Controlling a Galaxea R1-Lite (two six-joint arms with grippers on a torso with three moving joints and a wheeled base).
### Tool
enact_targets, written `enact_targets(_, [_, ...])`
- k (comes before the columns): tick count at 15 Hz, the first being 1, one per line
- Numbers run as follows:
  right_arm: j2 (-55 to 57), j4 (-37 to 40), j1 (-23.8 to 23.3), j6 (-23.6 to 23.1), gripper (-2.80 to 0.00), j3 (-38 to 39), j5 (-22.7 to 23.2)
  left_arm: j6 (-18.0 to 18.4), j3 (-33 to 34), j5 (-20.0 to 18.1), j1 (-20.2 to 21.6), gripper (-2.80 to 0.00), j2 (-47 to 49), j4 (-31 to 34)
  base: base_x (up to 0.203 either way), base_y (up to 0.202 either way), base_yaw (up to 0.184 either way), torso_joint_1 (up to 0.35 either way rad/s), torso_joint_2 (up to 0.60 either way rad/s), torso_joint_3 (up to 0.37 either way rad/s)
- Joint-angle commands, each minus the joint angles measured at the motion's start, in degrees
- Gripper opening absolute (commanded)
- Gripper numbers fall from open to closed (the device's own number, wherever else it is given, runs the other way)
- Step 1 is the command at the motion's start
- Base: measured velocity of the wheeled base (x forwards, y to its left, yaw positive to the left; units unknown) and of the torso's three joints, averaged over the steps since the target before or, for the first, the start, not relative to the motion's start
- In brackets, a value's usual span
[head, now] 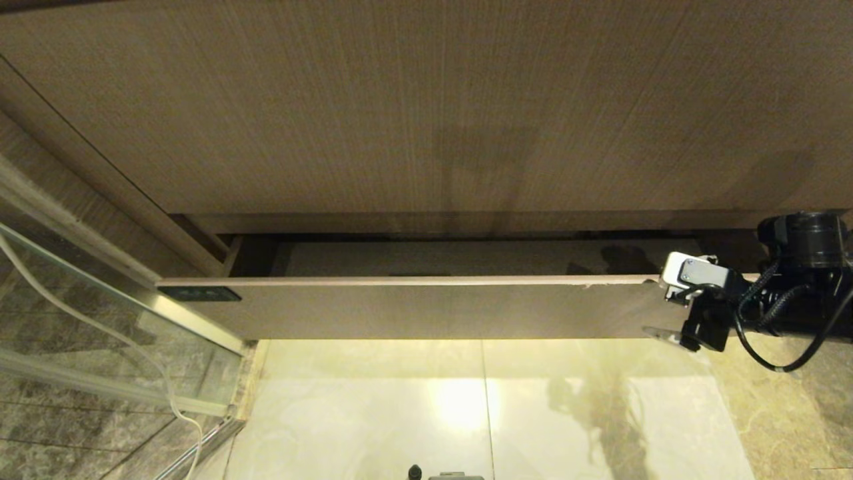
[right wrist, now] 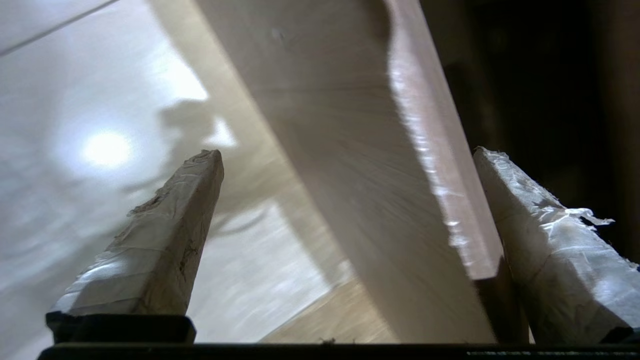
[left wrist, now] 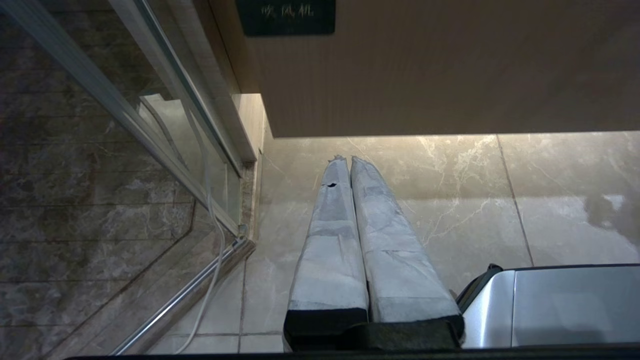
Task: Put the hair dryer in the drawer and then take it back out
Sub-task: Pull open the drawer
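Right gripper (head: 656, 308) at three o'clock, fingers spread astride the wood-grain drawer (head: 426, 310) front – glass door (head: 100, 313) at nine; left gripper (left wrist: 350, 162) closed.

Glossy marble floor (head: 466, 413) under the vanity.
I see pale tiles — a white cord (head: 166, 393) trailing on them at my left.

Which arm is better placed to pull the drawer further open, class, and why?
The right. The right gripper is open with the drawer front's edge between its fingers; the left gripper, shut, points at the floor.
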Motion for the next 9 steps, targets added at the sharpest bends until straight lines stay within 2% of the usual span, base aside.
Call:
enact_targets(1, [-5.55,4.82,-1.49,-0.4,0.0,0.36,0.02,-0.04,0.0,0.01,0.0,-2.8,-0.09,-0.02,0.0,0.0,0.0,0.0,0.0,0.0])
enact_targets(6, [-12.53,23.1,-8.69,0.02,0.0,0.94,0.04,-0.04,0.0,0.01,0.0,-2.8,-0.03,-0.02,0.0,0.0,0.0,0.0,0.0,0.0])
enact_targets(9, [-17.25,45.31,-14.08,3.72,0.0,0.71,0.48,-0.04,0.0,0.01,0.0,-2.8,-0.08,-0.02,0.0,0.0,0.0,0.0,0.0,0.0])
